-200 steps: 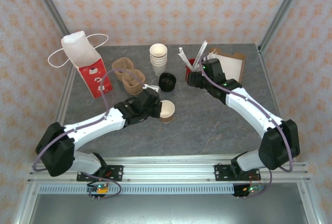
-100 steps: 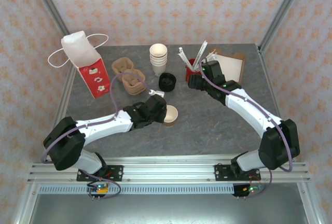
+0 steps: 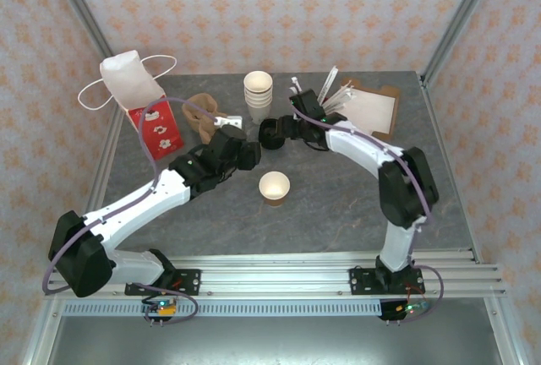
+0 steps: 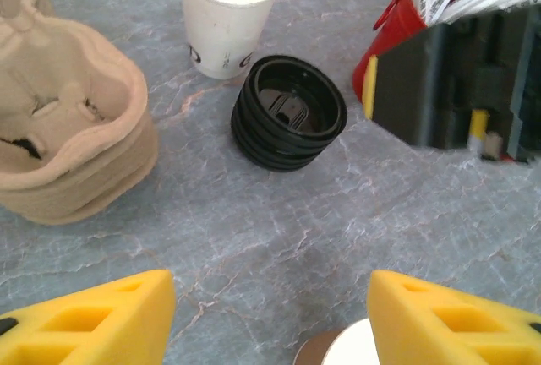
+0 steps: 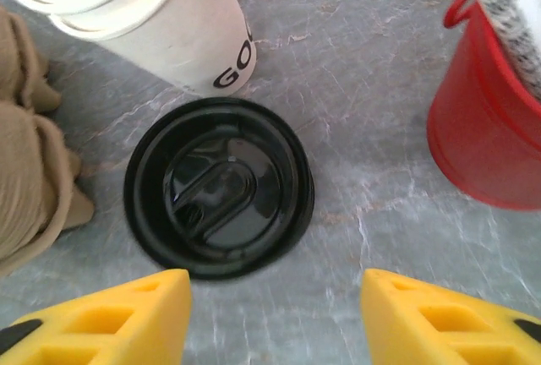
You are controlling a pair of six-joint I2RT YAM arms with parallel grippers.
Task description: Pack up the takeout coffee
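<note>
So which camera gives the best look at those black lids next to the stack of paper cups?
The right wrist view: the black lids sit close and whole, seen from above, moulded top clear. The left wrist view shows them at an angle, several stacked. The top external view gives just a small dark ring.

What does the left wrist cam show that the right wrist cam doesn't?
Left wrist, not right wrist: the right arm beside the red bucket, the open hollow of the cardboard carrier, the ribbed side of the black lids, and the rim of the lone paper cup at the bottom edge.
Right wrist, not left wrist: legible "GO" print on the cup stack.
Both: black lids, cup stack, red bucket, cardboard carrier, grey table.
</note>
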